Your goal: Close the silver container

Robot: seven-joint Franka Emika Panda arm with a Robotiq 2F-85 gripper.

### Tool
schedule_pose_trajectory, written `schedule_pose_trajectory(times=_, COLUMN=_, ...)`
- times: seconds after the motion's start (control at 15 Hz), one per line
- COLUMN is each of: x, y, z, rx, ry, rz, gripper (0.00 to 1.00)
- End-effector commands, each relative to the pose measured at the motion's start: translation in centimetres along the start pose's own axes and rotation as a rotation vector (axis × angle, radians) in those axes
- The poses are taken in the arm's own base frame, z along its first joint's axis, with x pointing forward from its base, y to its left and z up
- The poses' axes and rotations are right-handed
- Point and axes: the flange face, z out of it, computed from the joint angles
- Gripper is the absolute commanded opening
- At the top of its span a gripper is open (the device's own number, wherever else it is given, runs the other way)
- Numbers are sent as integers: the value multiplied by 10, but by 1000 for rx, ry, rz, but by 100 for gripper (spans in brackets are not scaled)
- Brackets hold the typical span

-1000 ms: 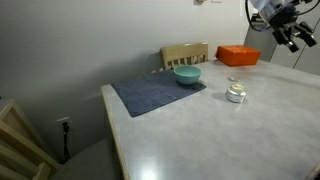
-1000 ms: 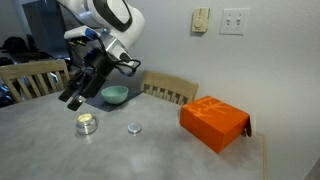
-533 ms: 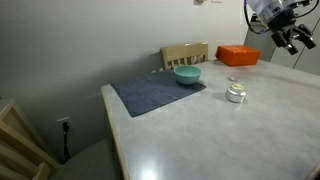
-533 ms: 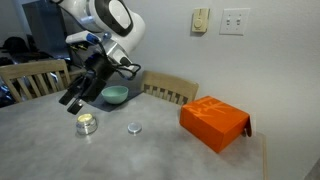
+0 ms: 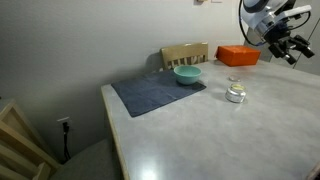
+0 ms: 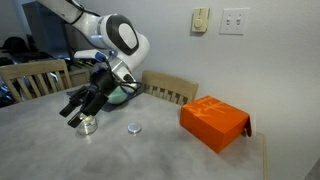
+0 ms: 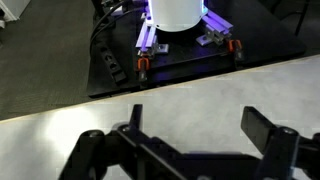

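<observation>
The silver container [image 5: 236, 95] [image 6: 87, 125], a small shiny round tin, stands on the pale table in both exterior views. A small round lid-like disc [image 6: 134, 128] lies on the table a little apart from it. My gripper [image 6: 78, 110] hangs well above the table, tilted, with its fingers spread; it also shows high at the right edge [image 5: 285, 45]. In the wrist view the gripper [image 7: 198, 125] is open, with only bare tabletop between its fingers [image 7: 262, 125]. The tin is out of the wrist view.
A teal bowl [image 5: 187, 75] [image 6: 118, 95] sits on a grey mat [image 5: 150, 95] behind the tin. An orange box [image 5: 238, 56] [image 6: 213, 122] lies at the table's far side. Wooden chairs [image 5: 185, 53] [image 6: 35, 78] stand at the edges. The robot base [image 7: 180, 25] shows beyond the table edge.
The arm has swung down toward the silver container, bringing the gripper lower and closer to it. The jaws stay open. Nothing on the table has moved.
</observation>
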Motion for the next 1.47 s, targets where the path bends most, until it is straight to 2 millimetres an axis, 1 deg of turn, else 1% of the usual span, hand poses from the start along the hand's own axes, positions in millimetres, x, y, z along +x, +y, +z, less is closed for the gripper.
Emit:
schedule_pose_trajectory(times=0.0, x=13, y=8, z=-5, rx=-38, ry=-89, rz=-61, gripper=100)
schedule_pose_trajectory(times=0.13, x=17, y=8, z=-12, rx=-68, ry=-61, rz=-58, gripper=100)
schedule_pose_trajectory(times=0.27, x=21, y=4, z=-20, rx=-133, ry=35, rz=-28, gripper=100)
schedule_pose_trajectory(times=0.33, x=19, y=6, z=-10, rx=-90, ry=-21, rz=-30, gripper=100)
schedule_pose_trajectory(times=0.53, x=19, y=4, z=-13, rx=-111, ry=-1, rz=-45, gripper=100)
schedule_pose_trajectory(times=0.6, x=22, y=1, z=-18, rx=-156, ry=64, rz=-113, gripper=100)
schedule_pose_trajectory(times=0.67, x=25, y=-1, z=-23, rx=-168, ry=109, rz=-145, gripper=100)
schedule_pose_trajectory(times=1.0, x=49, y=-12, z=-39, rx=-123, ry=358, rz=-286, gripper=100)
schedule_pose_trajectory(times=1.2, x=59, y=-16, z=-42, rx=-123, ry=500, rz=-354, gripper=100)
schedule_pose_trajectory(times=1.4, x=72, y=-17, z=-37, rx=-174, ry=617, rz=-417, gripper=100)
